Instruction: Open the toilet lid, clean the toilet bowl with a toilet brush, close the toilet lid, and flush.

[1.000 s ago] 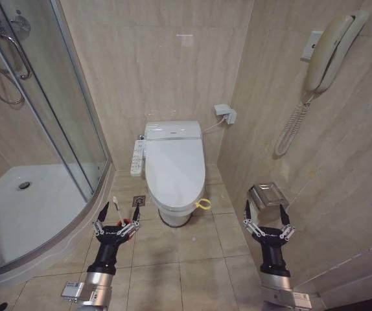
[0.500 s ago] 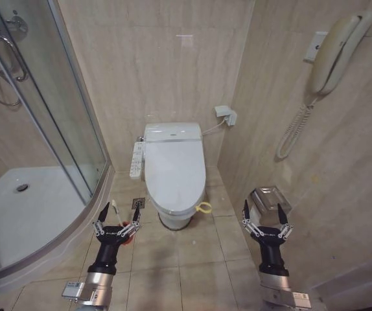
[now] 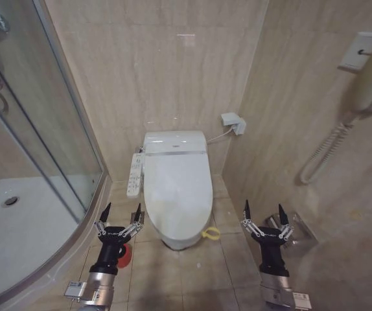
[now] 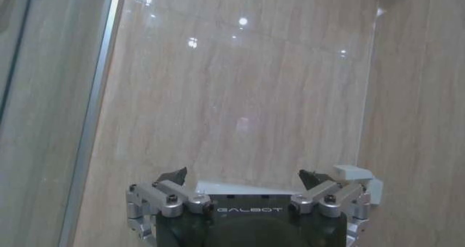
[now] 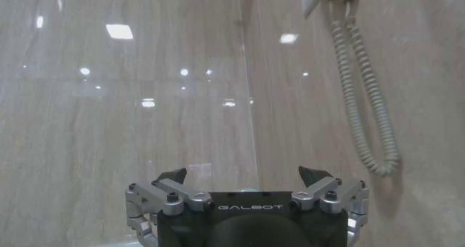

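The toilet lid (image 3: 178, 194) was seen shut at twelve o'clock. Its yellow cord loop (image 3: 210, 233) was judged the best hold, the plastic being smooth and slippery, though light. The left gripper (image 3: 118, 217) and right gripper (image 3: 264, 214) were held spread open, empty.

"GALBOT" is printed on both claws' bodies.

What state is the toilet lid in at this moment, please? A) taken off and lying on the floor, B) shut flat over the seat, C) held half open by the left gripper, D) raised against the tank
B: in the head view the toilet lid lies flat and shut, while the left gripper and right gripper hang apart from it, fingers open.
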Robot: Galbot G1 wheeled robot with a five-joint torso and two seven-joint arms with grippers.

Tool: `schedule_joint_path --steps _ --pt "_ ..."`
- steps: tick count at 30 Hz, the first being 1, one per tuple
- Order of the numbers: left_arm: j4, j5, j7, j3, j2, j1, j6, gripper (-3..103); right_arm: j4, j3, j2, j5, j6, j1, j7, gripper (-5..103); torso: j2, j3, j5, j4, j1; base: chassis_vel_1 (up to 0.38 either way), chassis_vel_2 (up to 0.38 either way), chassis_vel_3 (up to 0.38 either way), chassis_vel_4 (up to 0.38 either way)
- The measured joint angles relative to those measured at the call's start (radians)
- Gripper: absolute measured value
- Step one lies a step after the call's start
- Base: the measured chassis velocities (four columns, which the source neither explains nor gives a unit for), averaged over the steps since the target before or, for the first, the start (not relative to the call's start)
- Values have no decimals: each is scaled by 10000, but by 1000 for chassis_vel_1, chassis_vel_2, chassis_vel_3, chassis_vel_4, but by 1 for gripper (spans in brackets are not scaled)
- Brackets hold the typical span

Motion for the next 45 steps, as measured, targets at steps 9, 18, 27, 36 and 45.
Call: schedule_joint_path --steps 9,18,27,36,45 --pt "-64 8 8 7 -20 74 -41 100 141 67 45 -18 37 -65 -181 100 4 -6 0 0 -15 17 -22 -22 29" --pt "-122 22 35 -2 -56 148 -132 100 155 90 89 266 217 -58 -567 100 4 -5 -2 2 -12 2 1 2 -1" --pt "74 19 45 -6 -69 51 -160 100 -64 64 101 282 229 104 -461 100 4 -4 -2 0 -11 -86 88 93 -110" --pt "279 32 42 105 -135 -52 -174 100 -34 -152 -58 -182 202 -118 201 100 -1 0 -2 2 1 -137 140 126 -126" --pt "703 -13 15 -12 -82 -259 -265 100 -82 -444 -305 -899 155 -752 367 100 5 -6 -1 0 -15 16 -45 -22 37"
